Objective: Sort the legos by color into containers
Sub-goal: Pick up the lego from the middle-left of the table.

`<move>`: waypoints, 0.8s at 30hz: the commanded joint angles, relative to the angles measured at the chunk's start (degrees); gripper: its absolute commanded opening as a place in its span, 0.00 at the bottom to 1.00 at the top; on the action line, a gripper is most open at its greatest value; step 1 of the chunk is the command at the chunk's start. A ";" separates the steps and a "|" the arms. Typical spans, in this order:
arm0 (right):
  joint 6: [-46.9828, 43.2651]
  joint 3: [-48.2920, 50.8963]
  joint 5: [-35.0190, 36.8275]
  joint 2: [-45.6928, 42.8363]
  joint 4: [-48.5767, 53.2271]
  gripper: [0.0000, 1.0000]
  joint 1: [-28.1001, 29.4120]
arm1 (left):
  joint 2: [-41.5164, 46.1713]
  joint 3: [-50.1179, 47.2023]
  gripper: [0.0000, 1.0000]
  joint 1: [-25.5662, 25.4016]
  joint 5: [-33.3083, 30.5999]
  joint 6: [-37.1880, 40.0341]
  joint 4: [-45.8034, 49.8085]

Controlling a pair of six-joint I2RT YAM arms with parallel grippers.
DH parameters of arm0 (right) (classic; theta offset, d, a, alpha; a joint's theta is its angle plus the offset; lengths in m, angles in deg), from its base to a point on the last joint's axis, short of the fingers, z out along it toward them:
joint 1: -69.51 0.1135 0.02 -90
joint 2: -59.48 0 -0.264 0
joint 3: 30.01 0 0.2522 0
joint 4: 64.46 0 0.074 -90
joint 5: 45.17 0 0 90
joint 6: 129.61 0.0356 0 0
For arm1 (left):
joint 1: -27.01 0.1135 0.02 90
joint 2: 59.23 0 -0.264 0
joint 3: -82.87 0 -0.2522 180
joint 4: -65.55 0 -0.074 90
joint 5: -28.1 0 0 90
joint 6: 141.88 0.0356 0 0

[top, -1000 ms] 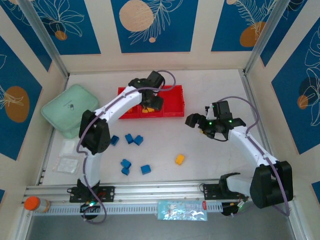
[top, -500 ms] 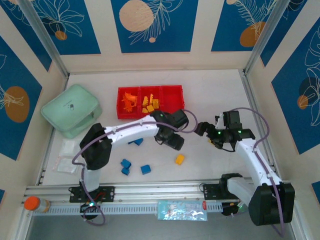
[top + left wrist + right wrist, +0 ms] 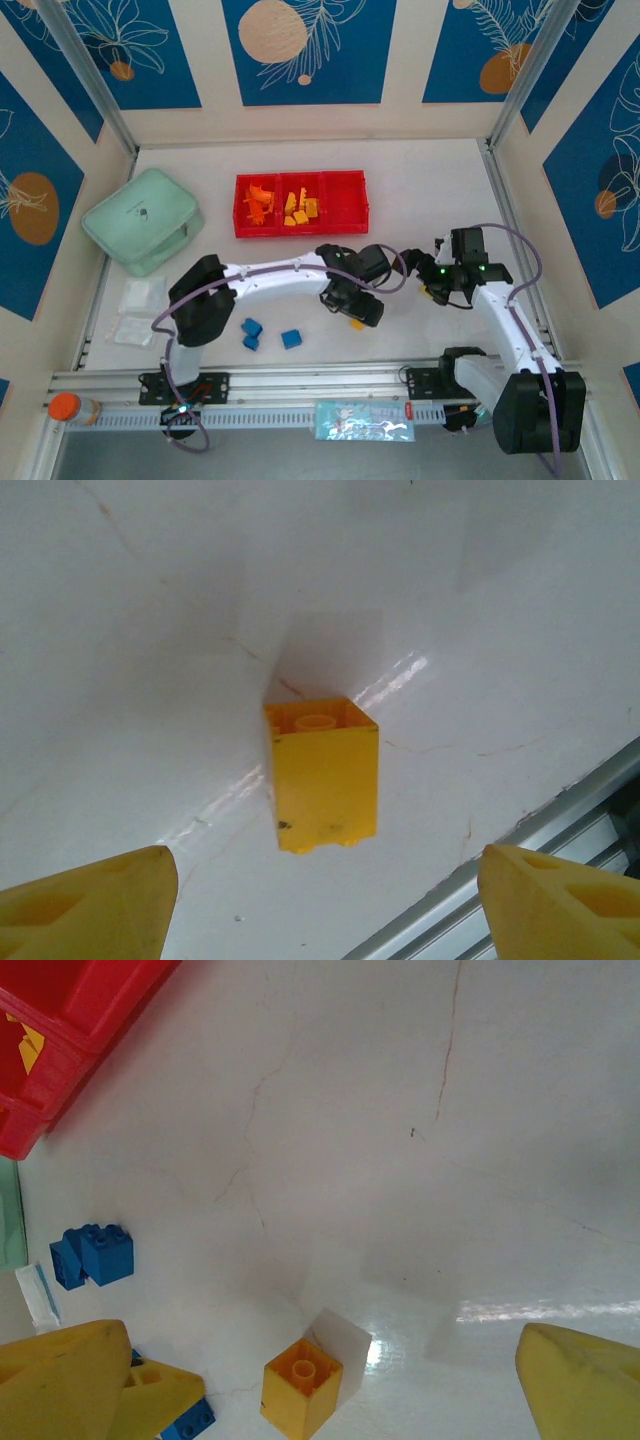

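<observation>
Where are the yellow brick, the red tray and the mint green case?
yellow brick (image 3: 322, 785), left wrist view, on its side face.
red tray (image 3: 345, 202), top view, on the bare floor of its right compartment.
mint green case (image 3: 140, 222), top view, on its lid.

A white tabletop (image 3: 430, 180), crossed by thin hairline cracks and faint scuffs, is enclosed on three sides by cream walls (image 3: 205, 60), on which blue panels (image 3: 350, 70) printed with pale leaf outlines and orange or peach discs are set. Slanting metal posts (image 3: 90, 85) are fixed at the two far corners, and a ribbed aluminium rail (image 3: 300, 380) is run along the near edge. Bright patches of reflected light (image 3: 540, 1310) are seen on the tabletop's glossy surface.
</observation>
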 commanded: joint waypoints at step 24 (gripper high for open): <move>-0.18 1.15 -3.09 2.94 -1.93 0.99 0.63 | -6.57 0.35 0.38 -0.08 -2.18 1.63 -1.35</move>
